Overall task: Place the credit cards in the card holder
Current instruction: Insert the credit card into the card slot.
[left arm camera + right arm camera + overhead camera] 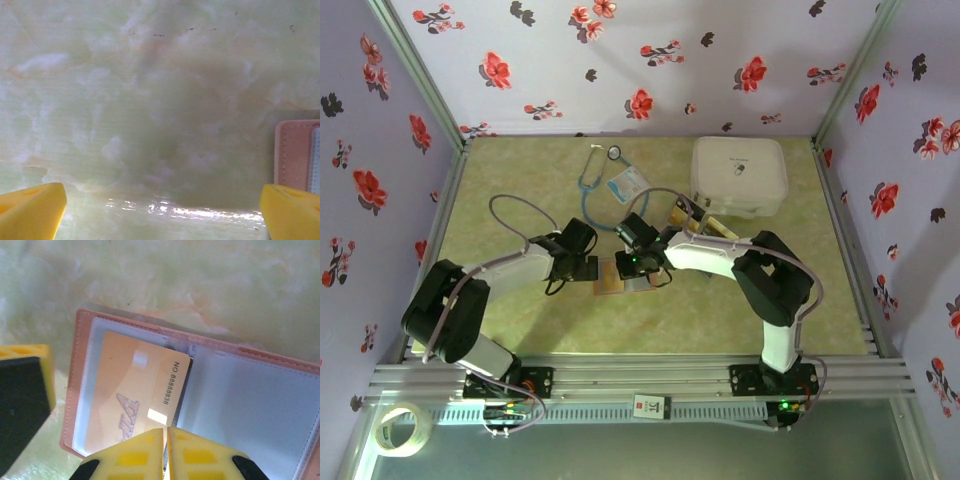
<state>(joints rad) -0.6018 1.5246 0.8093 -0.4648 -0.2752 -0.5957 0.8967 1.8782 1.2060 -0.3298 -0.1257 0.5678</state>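
Tan leather card holder (pixel 240 390) lying open on the pale green table (pixel 150 100), a gold credit card (pixel 130 390) over one clear pocket, beneath the near-closed right gripper (pixel 165 450); left gripper (pixel 162 210) wide open, empty, just beside the holder

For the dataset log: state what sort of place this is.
Probably a lab robot test booth, not a home: floral-print walls box in a green marble-look tabletop, and an aluminium rail runs along its near edge, with the left arm and right arm bolted to it.
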